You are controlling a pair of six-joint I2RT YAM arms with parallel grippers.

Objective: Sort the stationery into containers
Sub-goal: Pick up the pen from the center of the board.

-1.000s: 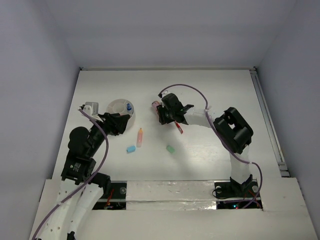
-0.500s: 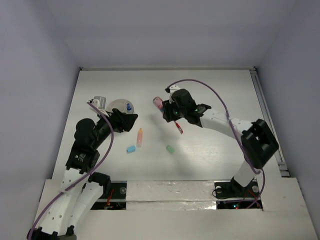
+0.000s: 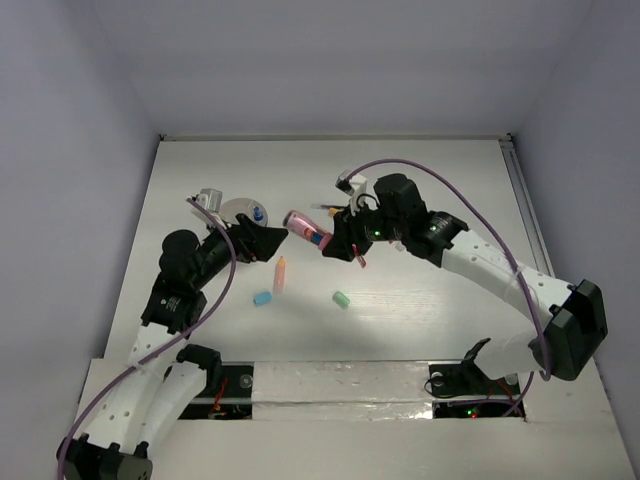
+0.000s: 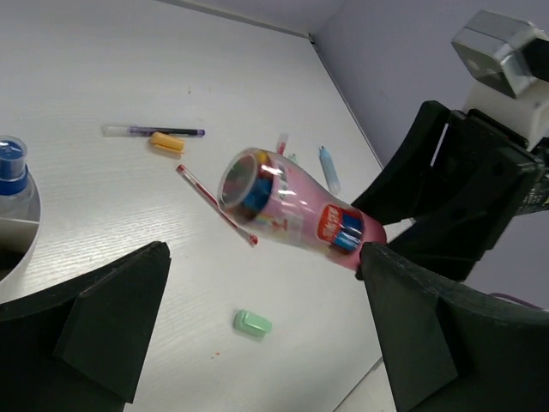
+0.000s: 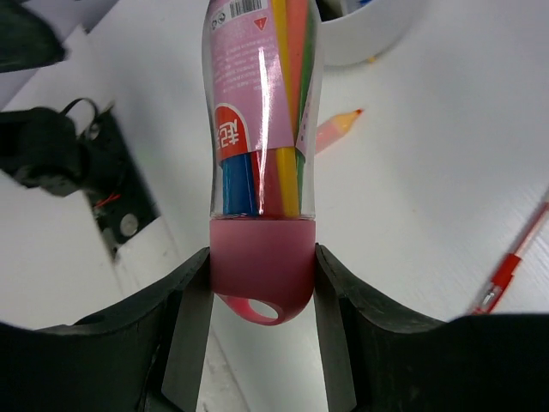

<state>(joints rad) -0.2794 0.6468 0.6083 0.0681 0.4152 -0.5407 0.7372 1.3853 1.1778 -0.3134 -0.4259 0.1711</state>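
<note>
My right gripper [image 3: 335,240] [image 5: 262,283] is shut on the pink cap of a clear tube [image 3: 303,226] [image 5: 262,129] [image 4: 292,210] filled with coloured markers. The tube hangs nearly level above the table, pointing left. My left gripper [image 3: 268,241] [image 4: 266,335] stands wide open just left of the tube's mouth, holding nothing. Behind it sits the white cup [image 3: 232,204] [image 4: 21,240] [image 5: 377,39] with a blue-white marker [image 3: 258,213] [image 4: 10,163] inside. An orange marker [image 3: 280,275] [image 5: 334,130], a light-blue eraser [image 3: 262,298], a mint eraser [image 3: 341,298] [image 4: 253,323] and a red pen [image 3: 358,257] [image 4: 214,204] lie on the table.
In the left wrist view a thin dark pen [image 4: 154,131], a small orange piece [image 4: 166,142] and a light-blue stick [image 4: 328,169] lie further back, beneath the right arm. Walls enclose the table on three sides.
My left gripper has opened wide and moved right. The right arm has swung its elbow out to the right, turning the tube from upright to nearly level, toward the left gripper.
</note>
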